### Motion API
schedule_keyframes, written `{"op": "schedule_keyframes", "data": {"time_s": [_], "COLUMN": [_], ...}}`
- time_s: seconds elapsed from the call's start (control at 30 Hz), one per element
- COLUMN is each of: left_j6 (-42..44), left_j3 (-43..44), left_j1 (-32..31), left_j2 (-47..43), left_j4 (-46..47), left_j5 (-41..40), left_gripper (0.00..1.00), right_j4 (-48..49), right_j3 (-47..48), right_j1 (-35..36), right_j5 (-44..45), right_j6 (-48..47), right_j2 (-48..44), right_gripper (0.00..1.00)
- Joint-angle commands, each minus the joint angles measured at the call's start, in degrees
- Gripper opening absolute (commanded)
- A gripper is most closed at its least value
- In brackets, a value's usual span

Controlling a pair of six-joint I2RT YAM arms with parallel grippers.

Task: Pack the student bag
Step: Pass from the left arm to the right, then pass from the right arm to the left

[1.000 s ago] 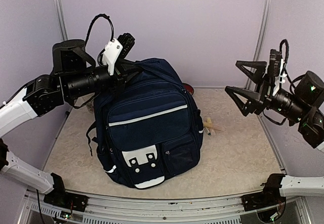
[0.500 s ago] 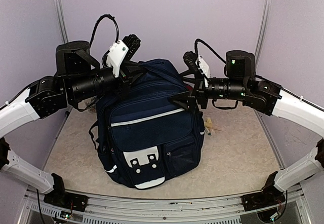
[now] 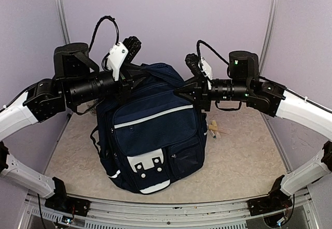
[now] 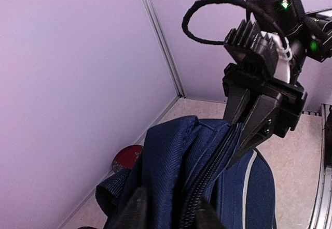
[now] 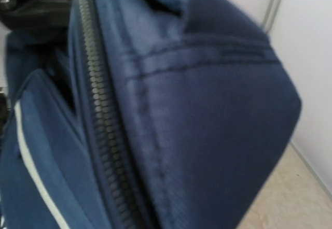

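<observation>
The student bag (image 3: 155, 130) stands upright mid-table, navy with a white stripe and a white dotted patch on its front. My left gripper (image 3: 134, 76) is at its top left corner. In the left wrist view its fingers (image 4: 136, 211) stand part-way open on either side of a fold of bag fabric (image 4: 171, 161) and the zip. My right gripper (image 3: 182, 91) is at the bag's top right, and its black fingers (image 4: 249, 130) come together to a point on the zip edge. The right wrist view is filled by the blurred bag (image 5: 207, 110), with no fingers showing.
Some pens or pencils (image 3: 215, 129) lie on the beige table (image 3: 249, 151) just right of the bag. A red round thing (image 4: 127, 158) lies behind the bag by the back wall. Lilac walls close in the back and sides.
My right arm swung in from the far right to the bag's top and its wide-open jaws closed there. My left jaws have widened around the fold they were pinching.
</observation>
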Motion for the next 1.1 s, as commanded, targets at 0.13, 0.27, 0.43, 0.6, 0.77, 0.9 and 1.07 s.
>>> {"op": "schedule_keyframes", "data": {"time_s": [0.13,0.27,0.43,0.6,0.77,0.9,1.07], "left_j6": [-8.7,-14.1,-18.0,-21.3,-19.1,-18.0,-20.9], "left_j3": [-4.6,-9.0,-17.4,-26.1,-27.6,-27.2,-30.5], "left_j1": [-0.4,0.3,1.7,2.5,3.0,4.3,5.0], "left_j2": [-8.8,-15.7,-24.9,-27.7,-22.3,-20.0,-21.0], "left_j4": [-1.4,-5.8,-9.0,-5.0,1.4,6.2,11.0], "left_j5": [1.9,-0.1,-0.9,4.4,5.9,8.4,14.6], "left_gripper": [0.99,0.99,0.99,0.99,0.99,0.89,0.55], "right_j4": [2.7,-1.1,-3.6,-4.8,-5.7,-7.0,-6.7], "right_j3": [-1.9,0.3,3.3,6.0,9.9,13.8,18.2], "right_j1": [-5.3,-7.6,-10.1,-11.8,-12.5,-12.8,-13.1], "right_j5": [-13.5,-19.3,-22.6,-24.9,-29.5,-31.3,-32.8], "right_j6": [-4.1,-7.3,-9.7,-11.6,-13.4,-15.2,-14.9], "right_j2": [-2.0,-1.0,0.9,2.9,6.1,9.2,13.4], "right_gripper": [0.00,0.00,0.00,0.00,0.00,0.00,0.00]}}
